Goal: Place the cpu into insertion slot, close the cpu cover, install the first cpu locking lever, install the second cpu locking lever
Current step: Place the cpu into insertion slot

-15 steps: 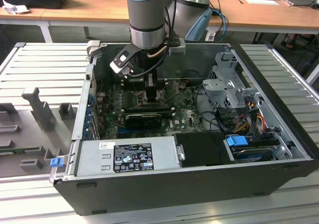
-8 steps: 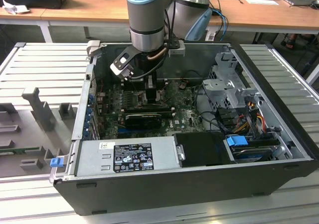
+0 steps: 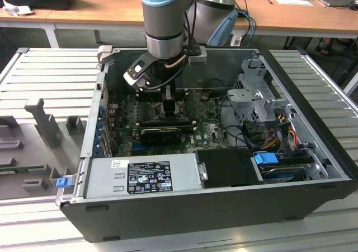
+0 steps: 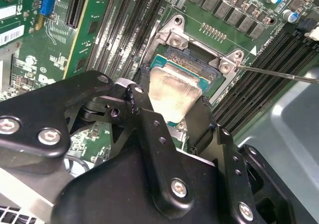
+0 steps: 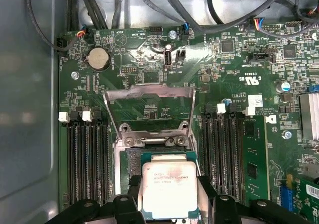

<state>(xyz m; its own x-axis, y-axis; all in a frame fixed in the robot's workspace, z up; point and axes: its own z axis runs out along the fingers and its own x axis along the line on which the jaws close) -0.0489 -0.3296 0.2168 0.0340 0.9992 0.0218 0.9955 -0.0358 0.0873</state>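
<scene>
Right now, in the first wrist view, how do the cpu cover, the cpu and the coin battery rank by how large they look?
1. cpu cover, raised open: widest outline.
2. cpu: close behind, and it sits nearest the camera, so the gap with the cover is unsure.
3. coin battery: clearly smallest.

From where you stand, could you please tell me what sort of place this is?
Probably a robotics lab or test workshop: an open computer case sits on a slatted metal bench, wooden desks stand behind it, and the gripper holds the cpu inside the case.
</scene>
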